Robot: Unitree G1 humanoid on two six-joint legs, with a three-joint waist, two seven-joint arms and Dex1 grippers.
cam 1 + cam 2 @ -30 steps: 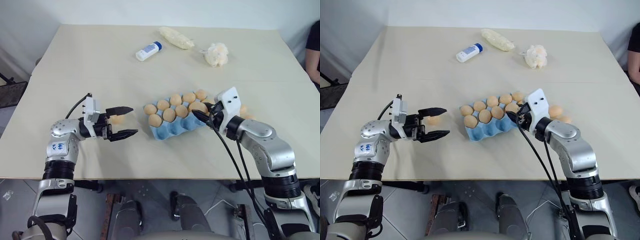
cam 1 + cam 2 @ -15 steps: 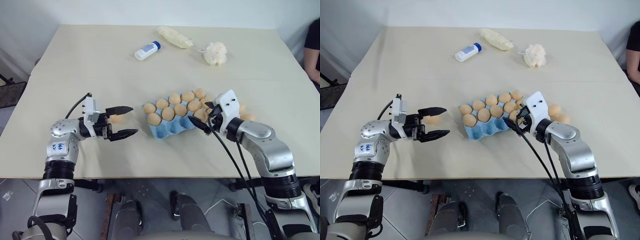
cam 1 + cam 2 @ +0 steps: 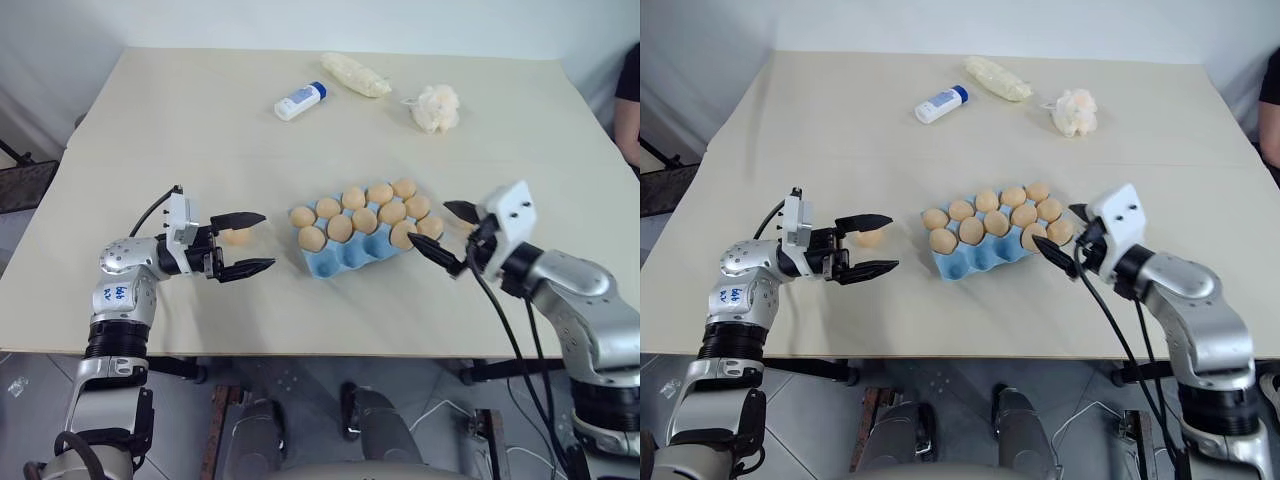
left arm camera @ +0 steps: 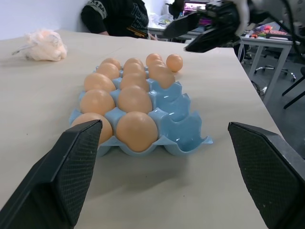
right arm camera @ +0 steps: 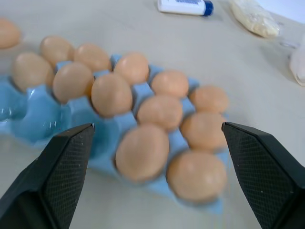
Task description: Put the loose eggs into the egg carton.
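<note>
The light blue egg carton (image 3: 345,260) lies mid-table and holds several tan eggs (image 3: 340,228). Its cups nearest me (image 4: 183,129) are bare. One loose egg (image 3: 237,236) rests on the table, seen between the fingers of my open left gripper (image 3: 266,241), which points at the carton's left end and grips nothing. Another loose egg (image 4: 174,62) sits past the carton's far end in the left wrist view. My right gripper (image 3: 430,226) stands open at the carton's right end, empty. The right wrist view looks over the filled cups (image 5: 142,151).
A white bottle with a blue cap (image 3: 300,101), a pale packet (image 3: 352,75) and a white fluffy puff (image 3: 434,108) lie at the table's far side. A person's arm (image 3: 628,100) shows at the right edge. Bare tabletop surrounds the carton.
My right gripper has opened and drawn back to the right, away from the carton's right end. The left arm has kept still.
</note>
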